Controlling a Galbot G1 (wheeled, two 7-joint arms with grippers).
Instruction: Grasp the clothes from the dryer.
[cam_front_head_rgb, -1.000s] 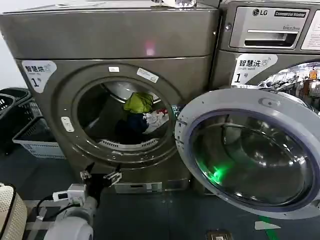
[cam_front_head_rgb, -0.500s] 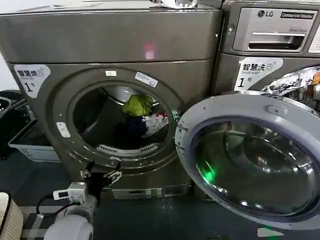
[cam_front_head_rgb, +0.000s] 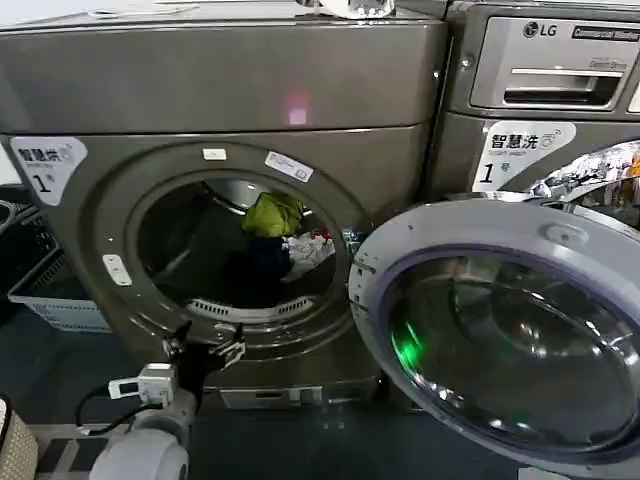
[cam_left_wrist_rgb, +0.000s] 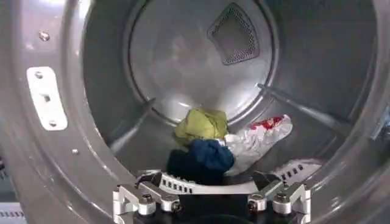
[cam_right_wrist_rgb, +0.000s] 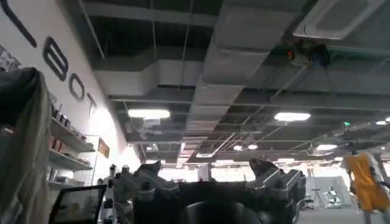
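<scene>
My left tool hangs released just below the porthole of the bronze-grey front-loading dryer, lined up to reach in. The small heap of yellow-green, navy and white fabric clothes lies deep on the drum floor, untouched. My right tool points at the ceiling, parked; its jaws stand apart and empty.

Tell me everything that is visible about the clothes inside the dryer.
The clothes are a small heap of soft, crumpled fabric on the floor of the dryer drum, toward its back. A yellow-green piece lies behind, a dark navy one in front, a white one with red marks beside them. They touch each other and the drum; nothing grips them.
</scene>
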